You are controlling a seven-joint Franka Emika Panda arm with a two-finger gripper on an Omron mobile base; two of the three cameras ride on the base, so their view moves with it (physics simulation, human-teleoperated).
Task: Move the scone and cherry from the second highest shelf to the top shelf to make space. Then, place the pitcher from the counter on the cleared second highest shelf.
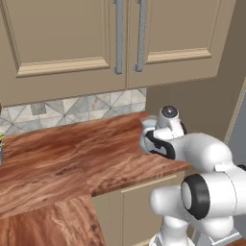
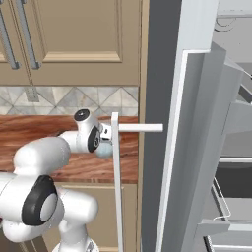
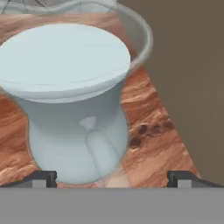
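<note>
I have the gripper right beside the pitcher, looking down into its wide top, and the two fingers are spread as far as they go, one on each side of the handle, holding nothing. The pitcher sits on the counter near the right end, close to the tall brown wall there. From the right base view I can just see a bit of pale blue peeking out under my hand. Here is what worries me. The pitcher is fat and shiny, so if I close on the round belly it could slip out or pop up. If I come in a little crooked, one finger could hit the rim and tip it over. It is near the counter end, so a bump could push it off. The fridge door stands open just beside my arm, and I could knock the pitcher against it while carrying. I cannot tell from here if the shelf is cleared yet.
</note>
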